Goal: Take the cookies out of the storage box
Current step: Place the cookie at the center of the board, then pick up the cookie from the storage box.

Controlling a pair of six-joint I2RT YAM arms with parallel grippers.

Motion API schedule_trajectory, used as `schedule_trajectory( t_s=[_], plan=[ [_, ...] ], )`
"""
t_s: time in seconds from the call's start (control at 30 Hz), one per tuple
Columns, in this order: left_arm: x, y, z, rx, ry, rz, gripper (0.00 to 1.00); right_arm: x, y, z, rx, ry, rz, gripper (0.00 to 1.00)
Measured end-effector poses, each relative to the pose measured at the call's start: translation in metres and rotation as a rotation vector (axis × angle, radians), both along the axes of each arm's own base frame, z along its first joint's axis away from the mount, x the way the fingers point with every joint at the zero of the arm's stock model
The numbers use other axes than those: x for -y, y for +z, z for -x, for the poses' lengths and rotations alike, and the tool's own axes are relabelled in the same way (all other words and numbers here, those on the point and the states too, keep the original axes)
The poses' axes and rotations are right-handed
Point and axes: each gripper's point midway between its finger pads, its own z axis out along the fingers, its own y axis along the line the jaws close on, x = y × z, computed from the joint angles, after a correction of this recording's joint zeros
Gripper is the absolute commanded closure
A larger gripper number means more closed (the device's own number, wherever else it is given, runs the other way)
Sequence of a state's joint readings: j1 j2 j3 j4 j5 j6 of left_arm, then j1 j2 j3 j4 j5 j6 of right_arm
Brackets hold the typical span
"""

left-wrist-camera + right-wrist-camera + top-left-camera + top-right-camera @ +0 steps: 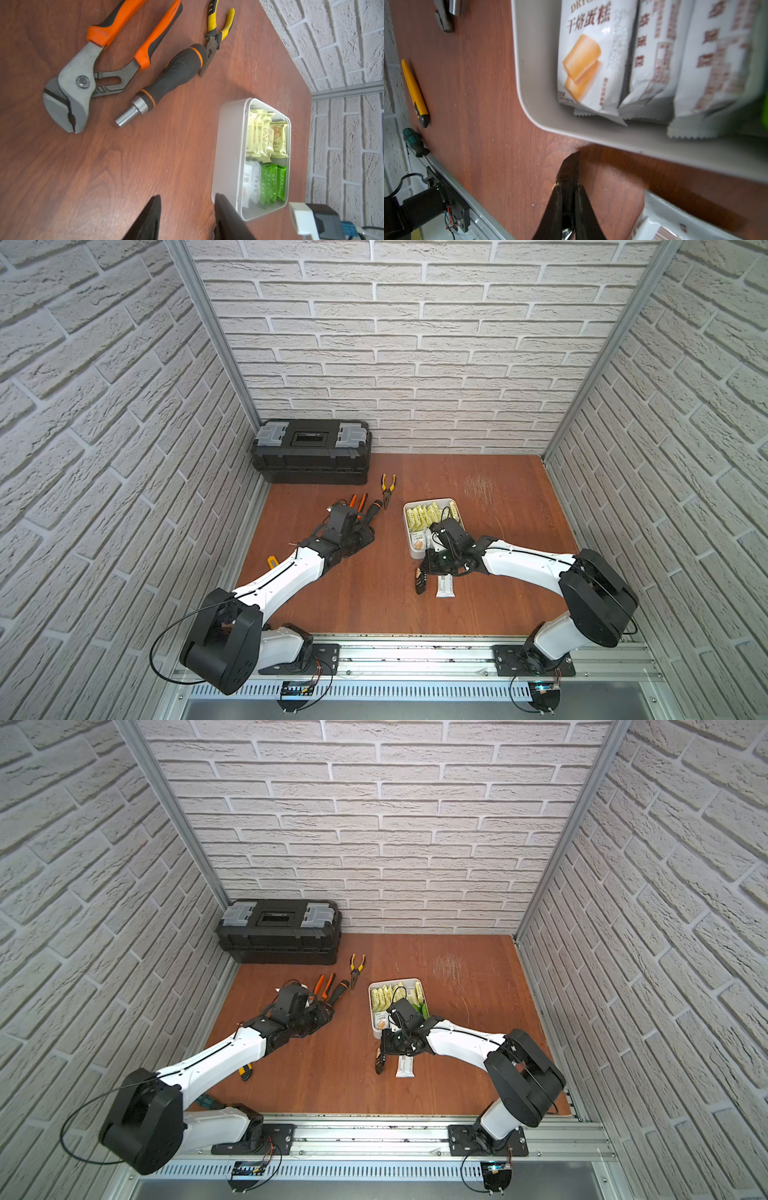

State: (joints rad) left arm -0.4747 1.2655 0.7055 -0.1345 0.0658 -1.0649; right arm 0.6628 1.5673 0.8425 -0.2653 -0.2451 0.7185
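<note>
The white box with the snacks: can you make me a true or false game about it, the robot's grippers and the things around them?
1. The white box has packets inside. True.
2. The right gripper is shut on a green packet. False: it is shut on a black packet, outside the box.
3. The left gripper is open and holds nothing. True.
4. The black toolbox has its lid up. False: the lid is down.
5. A white packet lies on the table, outside the box. True.
</note>
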Motion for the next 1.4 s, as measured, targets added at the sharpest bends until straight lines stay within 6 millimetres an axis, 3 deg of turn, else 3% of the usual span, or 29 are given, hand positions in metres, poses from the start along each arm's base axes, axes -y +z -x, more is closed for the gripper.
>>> schedule_trajectory(
  t_s=[0.13,0.27,0.53,0.73,0.87,1.03,1.4],
  plan=[
    [0.004,0.0,0.002,0.009,-0.005,-0.018,0.5,0.012,-0.006,0.0,0.008,-0.005,0.066,0.65],
    [0.015,-0.005,0.006,0.003,-0.027,-0.036,0.48,0.027,0.001,0.003,0.03,-0.012,0.131,0.57],
    [0.059,-0.012,-0.007,-0.015,-0.114,-0.02,0.47,0.032,0.067,-0.014,0.185,-0.033,0.126,0.58],
    [0.084,-0.017,-0.015,-0.023,-0.176,0.018,0.45,0.029,0.084,-0.035,0.218,-0.072,0.127,0.62],
    [0.091,-0.029,-0.014,-0.045,-0.209,0.025,0.45,0.015,0.084,-0.06,0.198,-0.072,0.126,0.62],
    [0.099,-0.038,-0.014,-0.065,-0.239,0.044,0.47,0.007,0.07,-0.081,0.138,-0.061,0.133,0.63],
    [0.115,-0.029,-0.025,-0.059,-0.266,0.092,0.59,0.012,0.035,-0.083,0.001,-0.062,0.122,0.62]
  ],
)
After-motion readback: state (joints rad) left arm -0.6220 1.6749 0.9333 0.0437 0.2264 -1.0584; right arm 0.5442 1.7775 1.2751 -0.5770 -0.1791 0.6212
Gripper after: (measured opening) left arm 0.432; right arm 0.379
